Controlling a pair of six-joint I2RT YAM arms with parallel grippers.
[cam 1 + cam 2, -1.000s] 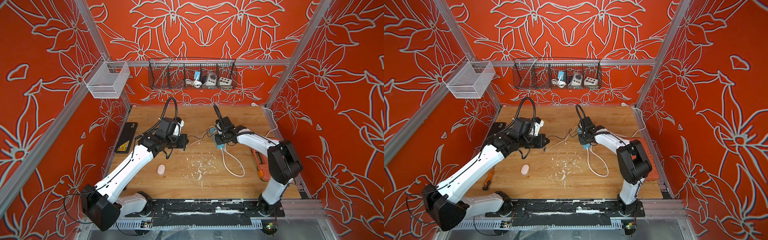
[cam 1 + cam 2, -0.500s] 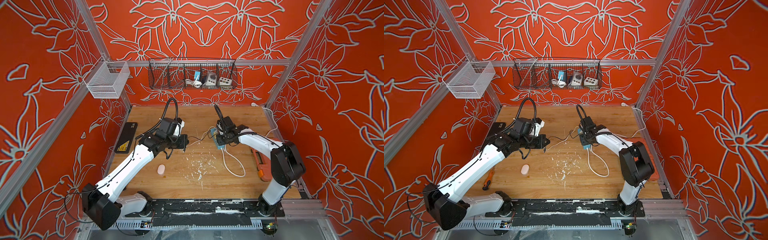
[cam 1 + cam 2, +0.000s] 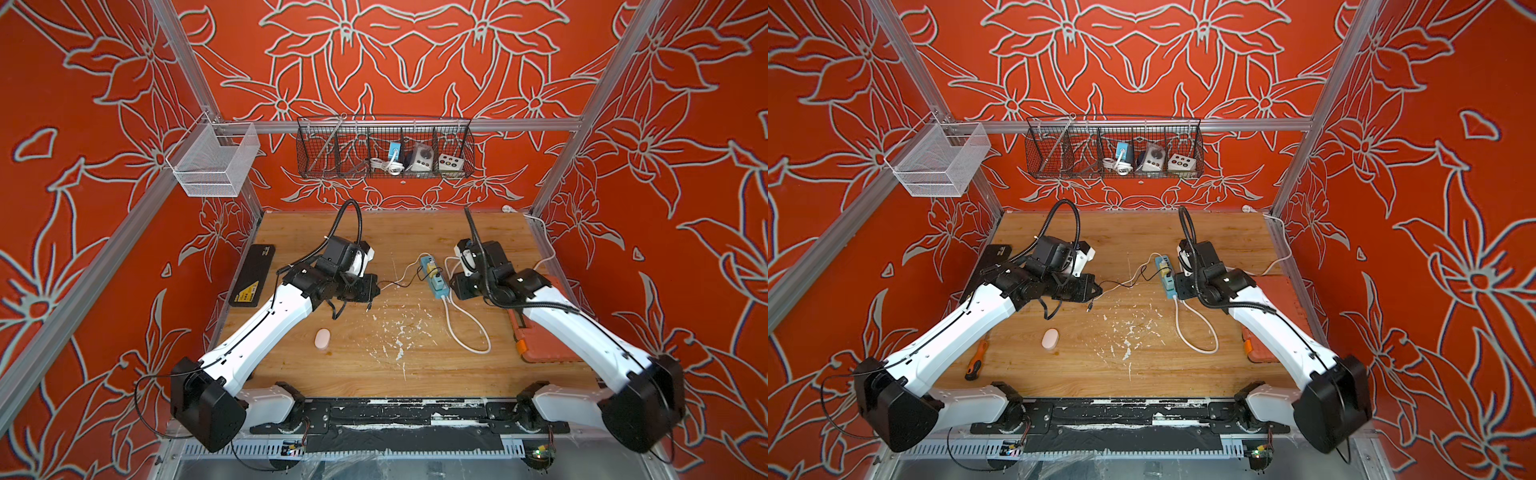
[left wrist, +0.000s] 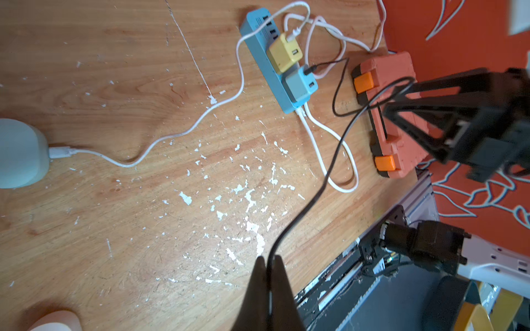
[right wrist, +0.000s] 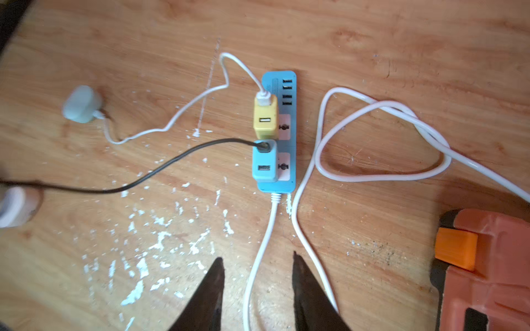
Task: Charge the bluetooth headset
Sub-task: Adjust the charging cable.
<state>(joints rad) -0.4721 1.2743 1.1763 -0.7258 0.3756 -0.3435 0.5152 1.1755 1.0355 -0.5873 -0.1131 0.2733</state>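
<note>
While outstretched, left pincer clamped on black cable (right pincer agape).

Scuffed wooden table, glossy plastic power strip

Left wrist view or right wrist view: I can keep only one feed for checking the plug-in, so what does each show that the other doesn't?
Only the left wrist view: the left gripper shut on the black cable, and the base rail.
Only the right wrist view: the strip's white cord seen between the right gripper's open jaws.
Both: the blue power strip, its yellow adapter and blue adapter, the black cable plugged into the blue adapter, and the orange case.
</note>
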